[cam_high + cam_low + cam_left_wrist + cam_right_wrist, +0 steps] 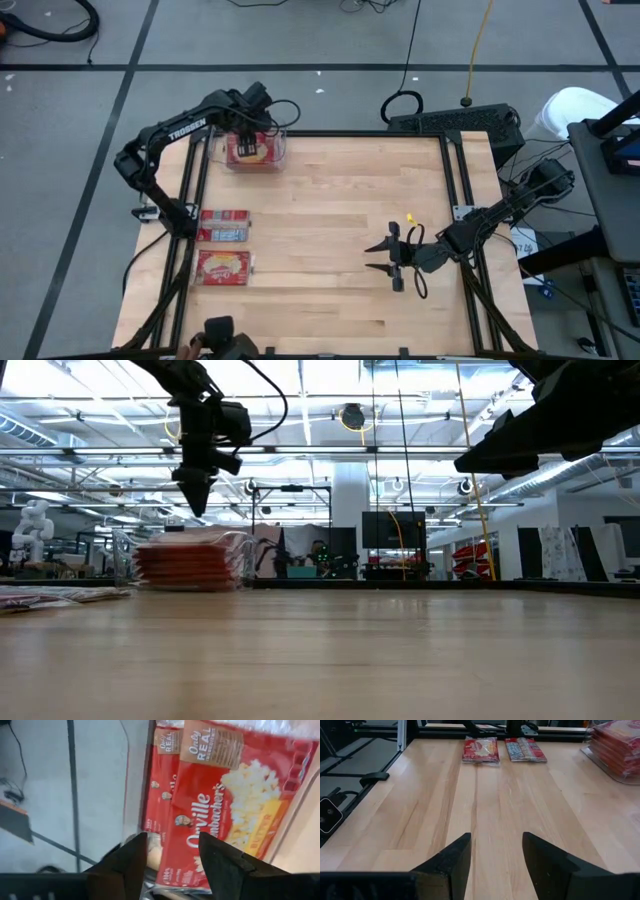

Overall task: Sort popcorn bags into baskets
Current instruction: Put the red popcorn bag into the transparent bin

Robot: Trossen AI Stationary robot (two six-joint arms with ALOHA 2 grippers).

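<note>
The left gripper [243, 133] hung directly above the clear basket [279, 150] at the far left corner of the counter [330, 250]. Its fingers [131, 862] stood parted with nothing between them. Straight beyond the fingertips lay the top popcorn bag [235, 800] of the stack inside the basket, red face up with its popcorn picture showing, and the edge of another bag [159, 795] peeked out just beside it. In the low view the stack [190, 563] sat within the basket's clear walls, and the left fingers pointed down at it without touching it.

Two more packets lay flat on the counter, well apart from the left fingers, along the left edge: one showing a grey-blue strip [223, 226], and a red one [224, 267] just beside it, nearer the front.

The right gripper [388, 258] waited over the right half of the counter, its fingers [451, 860] spread apart and empty, aimed across bare wood toward those two loose packets [481, 749], which lay far ahead of the fingertips.
</note>
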